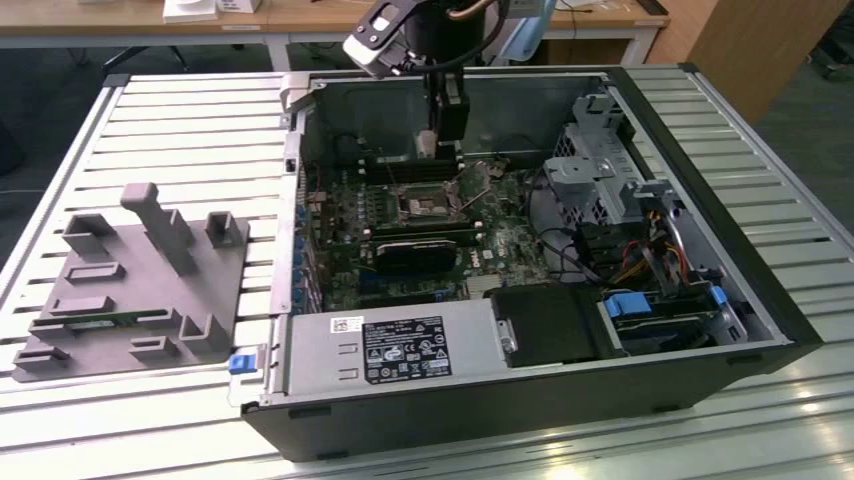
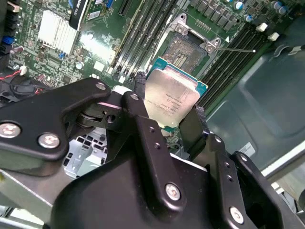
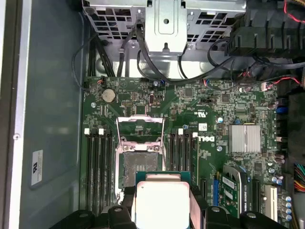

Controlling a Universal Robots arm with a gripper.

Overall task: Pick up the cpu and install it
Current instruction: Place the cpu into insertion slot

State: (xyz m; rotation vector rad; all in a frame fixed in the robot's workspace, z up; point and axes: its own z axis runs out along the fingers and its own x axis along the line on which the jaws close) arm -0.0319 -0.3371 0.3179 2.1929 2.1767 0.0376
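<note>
Cpu (image 2: 171,98) is gripped by the jaws, which are closed on two opposite edges. One black finger (image 2: 139,82) is pressed to one side and its partner to the far side. The silvery metal top is turned toward the second wrist cam, w/ a thin green edge seen around it. It is held in the air over the motherboard (image 3: 214,105), inside the PC case (image 1: 721,200), close by the socket (image 3: 138,167). In the first wrist view its edge overlaps the socket's frame, but it is not seated.

Across the exterior view, from that view's left:

- **Fixture:** a grey fixture block (image 1: 134,290) w/ upright posts is set on the slatted table (image 1: 174,130), apart from the case.
- **Case:** it is laid on its side, open side up, w/ a grey PSU (image 1: 387,345) at its near edge.
- **Arm:** at mid-case the arm (image 1: 441,90) is seen reaching down from above into the opening, over the board's far part.
- **Socket:** its load plate (image 3: 140,126) is swung open & the contact field is exposed. RAM slots (image 3: 97,162) are ranged on both sides of it.
- **Drive cage:** toward the exterior view's right, a metal drive cage (image 1: 601,160) & bundled cables (image 1: 654,250) are packed against the case wall.
</note>
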